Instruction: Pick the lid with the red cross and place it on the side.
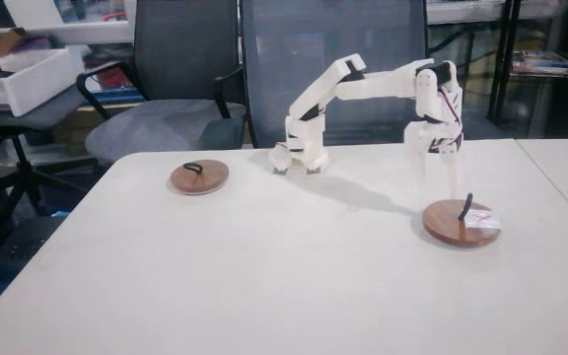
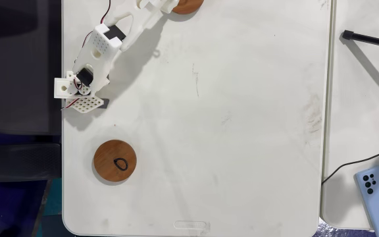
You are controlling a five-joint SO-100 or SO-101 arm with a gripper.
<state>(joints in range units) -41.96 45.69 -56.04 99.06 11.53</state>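
In a fixed view, the lid with the red cross (image 1: 459,225) lies flat on the white table at the right. It is a brown wooden disc with a black loop handle (image 1: 466,208) and a white label (image 1: 484,220) on its right side. My gripper (image 1: 432,183) hangs just above and behind the lid, pointing down, open, with nothing between its fingers. In the fixed view from above, a brown arc of this lid (image 2: 191,6) shows at the top edge, partly under the arm (image 2: 120,33).
A second brown disc (image 1: 199,177) with a black loop and no label lies on the table's other side (image 2: 114,160). The arm's base (image 2: 79,92) stands at the table edge by the chairs. A blue phone (image 2: 377,197) lies on the adjoining table.
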